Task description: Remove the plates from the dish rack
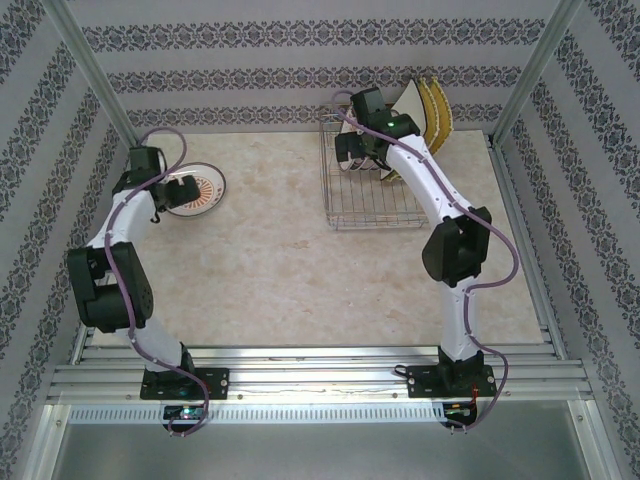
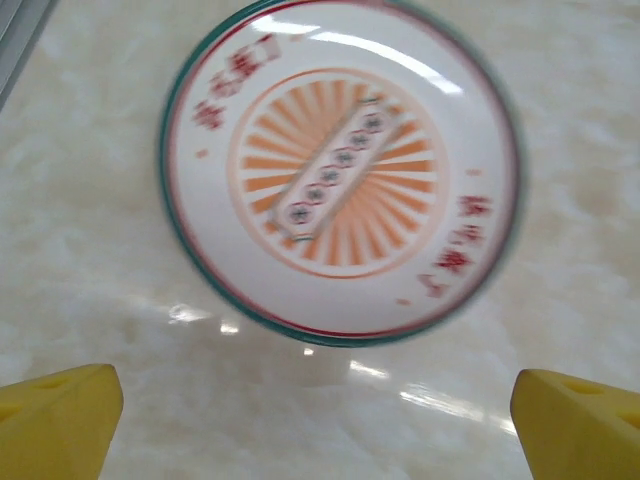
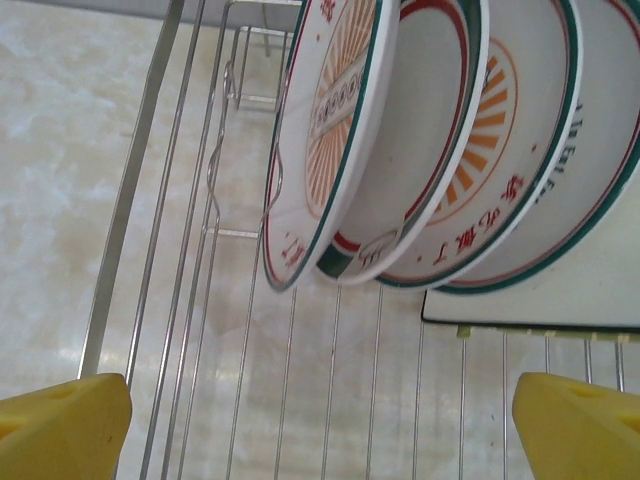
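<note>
A round white plate [image 1: 193,188] with an orange sunburst and green rim lies flat on the table at the left. My left gripper [image 1: 160,208] hangs open over its near edge, nothing between the yellow fingertips [image 2: 55,420]; the same round plate [image 2: 340,170] lies just beyond them. The wire dish rack [image 1: 372,205] stands at the back right. Four round plates [image 3: 330,140] stand upright in it, with a white square plate [image 3: 530,295] behind and yellow grid plates [image 1: 435,112] at the far end. My right gripper [image 1: 358,160] hovers open inside the rack, fingertips [image 3: 60,425] apart, just short of the nearest upright plate.
The marble tabletop [image 1: 270,270] stretches between the flat plate and the rack. Patterned walls and metal posts [image 1: 95,70] enclose the table. The near half of the rack's wire floor [image 3: 330,400] holds no plates.
</note>
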`<action>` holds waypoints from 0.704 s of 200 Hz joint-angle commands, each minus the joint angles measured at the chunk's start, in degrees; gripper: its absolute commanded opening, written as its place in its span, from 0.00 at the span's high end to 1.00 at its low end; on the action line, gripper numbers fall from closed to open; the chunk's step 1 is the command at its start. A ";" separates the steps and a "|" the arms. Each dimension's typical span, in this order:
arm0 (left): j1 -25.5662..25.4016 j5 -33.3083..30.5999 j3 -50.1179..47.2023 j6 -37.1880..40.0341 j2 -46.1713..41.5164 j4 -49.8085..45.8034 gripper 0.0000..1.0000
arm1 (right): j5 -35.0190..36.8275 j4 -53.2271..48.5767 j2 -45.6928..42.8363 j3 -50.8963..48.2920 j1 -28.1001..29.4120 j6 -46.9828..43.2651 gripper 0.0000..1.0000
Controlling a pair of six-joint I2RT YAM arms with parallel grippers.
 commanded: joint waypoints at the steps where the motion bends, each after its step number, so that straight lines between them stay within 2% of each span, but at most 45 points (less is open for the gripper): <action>1: -4.80 -1.42 6.00 4.60 0.90 -11.69 0.00 | 3.08 1.95 4.05 4.70 0.34 -0.52 0.02; 28: -8.78 -1.21 13.99 4.98 4.47 -17.72 0.00 | 4.30 0.25 10.19 13.44 0.75 0.07 0.02; 63: -11.12 -0.86 21.61 5.20 9.10 -21.10 0.00 | 5.85 0.95 15.82 20.70 0.82 1.19 0.06; 141: -12.50 -1.73 26.53 5.68 14.37 -22.91 0.00 | 6.64 2.86 22.71 26.88 -0.23 3.60 0.23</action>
